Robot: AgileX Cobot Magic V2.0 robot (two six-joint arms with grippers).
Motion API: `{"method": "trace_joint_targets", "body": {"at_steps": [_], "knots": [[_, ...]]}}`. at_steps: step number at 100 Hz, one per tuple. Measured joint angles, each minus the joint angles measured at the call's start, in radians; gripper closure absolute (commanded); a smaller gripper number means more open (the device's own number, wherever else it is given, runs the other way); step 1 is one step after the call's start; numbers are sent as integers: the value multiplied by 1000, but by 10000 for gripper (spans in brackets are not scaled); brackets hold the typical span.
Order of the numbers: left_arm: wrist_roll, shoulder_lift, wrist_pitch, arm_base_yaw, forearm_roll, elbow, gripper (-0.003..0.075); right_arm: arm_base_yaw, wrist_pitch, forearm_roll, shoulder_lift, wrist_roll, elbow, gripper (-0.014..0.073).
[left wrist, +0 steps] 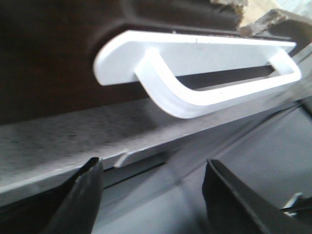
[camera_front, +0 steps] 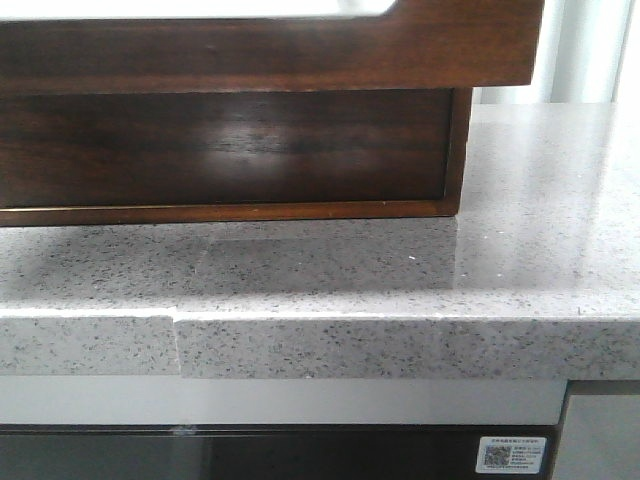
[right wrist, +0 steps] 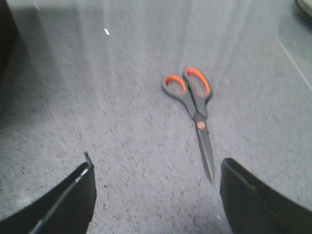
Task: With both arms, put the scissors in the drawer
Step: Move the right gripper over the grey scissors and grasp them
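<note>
Both claws wide, empty. Left claw (left wrist: 151, 195) faces the drawer (left wrist: 58, 63) near its white handle (left wrist: 195, 73). Scissors (right wrist: 192, 114) lie closed on the desk (right wrist: 122, 146) ahead of right claw (right wrist: 156, 195). Risk: flat blades slip from fingertips.

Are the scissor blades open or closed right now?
Closed: the grey, orange-handled scissors lie flat on the speckled grey countertop, blades together in one point.

On my right camera the speckled surface (right wrist: 122, 126) lies bare all round the scissors (right wrist: 192, 112), so the spread right hand (right wrist: 156, 195) has room on every side of them. On my left camera the drawer (left wrist: 48, 73) fills the view ahead; only the gap behind its white handle (left wrist: 195, 73) admits a finger of the open left hand (left wrist: 151, 195).
</note>
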Motion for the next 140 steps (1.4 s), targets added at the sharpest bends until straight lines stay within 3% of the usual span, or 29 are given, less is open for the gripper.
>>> {"method": "trace_joint_targets", "body": {"at_steps": [23,42,56,72,111,140], "knots": [[-218,-97,78,0,418,-171,300,-100,87,-4,227,38,-118,123],[-270,-109,94,0,605,-243,300,-252,149,62,409,-24,-217,123],[-274,-109,64,0,630,-243,300,-369,196,200,556,-187,-283,123],[-274,-109,16,0,633,-243,300,-432,229,239,704,-301,-358,123],[-274,-109,-26,0,634,-243,300,-416,283,258,985,-427,-536,125],[-274,-109,-35,0,634,-243,300,-401,286,283,1096,-469,-617,260]]}}
